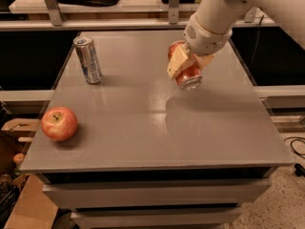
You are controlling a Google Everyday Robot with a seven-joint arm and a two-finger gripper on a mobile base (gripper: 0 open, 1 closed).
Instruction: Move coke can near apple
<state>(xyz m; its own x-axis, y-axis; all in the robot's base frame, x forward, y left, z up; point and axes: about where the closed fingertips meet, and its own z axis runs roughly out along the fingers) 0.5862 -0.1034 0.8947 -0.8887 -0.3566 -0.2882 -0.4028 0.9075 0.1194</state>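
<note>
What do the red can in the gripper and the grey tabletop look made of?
Red coke can: likely aluminium, shiny silver end; held by the gripper, raised at right rear. Grey tabletop: smooth semi-gloss, perhaps laminate or painted metal; soft reflections show.

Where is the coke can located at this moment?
In the camera view, the coke can hangs tilted in the hand above the table's right rear part, to the right of the silver-and-blue can and far from the apple at the front left.
</note>
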